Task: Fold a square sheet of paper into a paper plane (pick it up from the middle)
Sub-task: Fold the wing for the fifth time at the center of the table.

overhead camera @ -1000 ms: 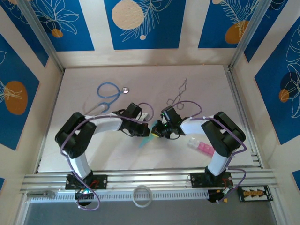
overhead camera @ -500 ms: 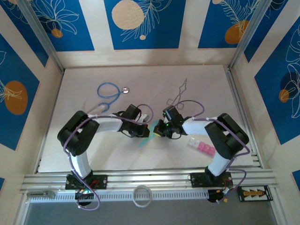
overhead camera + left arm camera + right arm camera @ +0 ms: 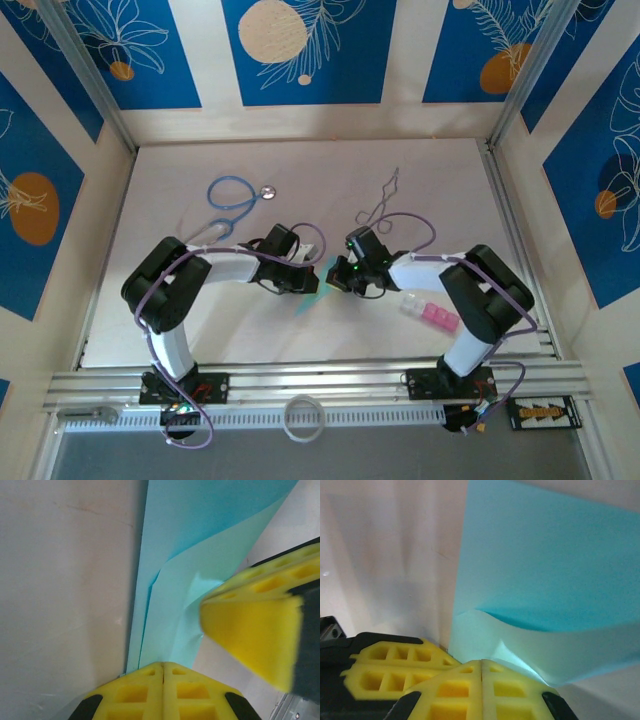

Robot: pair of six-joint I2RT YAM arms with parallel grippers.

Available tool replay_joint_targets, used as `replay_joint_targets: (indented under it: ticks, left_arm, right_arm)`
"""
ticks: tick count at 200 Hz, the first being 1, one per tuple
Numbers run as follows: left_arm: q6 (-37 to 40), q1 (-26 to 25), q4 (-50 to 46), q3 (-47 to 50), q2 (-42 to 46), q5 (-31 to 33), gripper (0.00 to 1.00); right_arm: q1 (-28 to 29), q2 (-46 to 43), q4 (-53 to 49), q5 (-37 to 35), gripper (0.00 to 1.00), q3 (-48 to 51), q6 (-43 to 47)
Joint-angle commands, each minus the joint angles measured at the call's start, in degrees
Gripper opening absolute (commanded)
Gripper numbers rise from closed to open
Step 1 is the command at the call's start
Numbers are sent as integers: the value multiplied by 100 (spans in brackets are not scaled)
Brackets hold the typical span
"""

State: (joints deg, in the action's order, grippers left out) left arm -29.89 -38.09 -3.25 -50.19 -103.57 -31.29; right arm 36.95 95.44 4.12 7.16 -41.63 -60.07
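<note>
The square sheet of paper (image 3: 310, 297), light turquoise and folded into layers, lies between the two grippers at the table's middle. My left gripper (image 3: 313, 283) is shut on its edge. In the left wrist view the yellow fingertips (image 3: 163, 666) meet with the paper (image 3: 200, 555) running out from between them. My right gripper (image 3: 335, 279) faces it from the right, almost touching, and is also shut on the paper (image 3: 545, 570) at its tips (image 3: 481, 663). Each wrist view shows the other gripper's fingers (image 3: 255, 625) (image 3: 390, 665) close by. I cannot make out a paper plane shape.
A blue-tubed stethoscope (image 3: 235, 195) lies at the back left. A pair of metal forceps lies at the back middle. Pink and clear blocks (image 3: 430, 312) sit beside the right arm. A white ring (image 3: 303, 418) rests on the front rail.
Both grippers have shifted slightly while holding the paper; the right elbow has moved a little to the right. The paper stays pinched between them.
</note>
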Motion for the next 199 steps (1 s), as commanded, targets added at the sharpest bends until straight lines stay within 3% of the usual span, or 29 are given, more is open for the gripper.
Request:
replay_joint_targets:
  ticks: [1,69,199]
  left_arm:
    - [113,-17,-877,238,-181,256,0]
    - [106,-17,-917,278,-169,241,0]
    - [180,-15,-991,344,-313,114,0]
  right_arm:
    - [24,163,-134,-152,4,-224,-147]
    - [-46,314,-758,-807,3,-204,-724]
    - [-696,-294,472,-566,4,1115,-970]
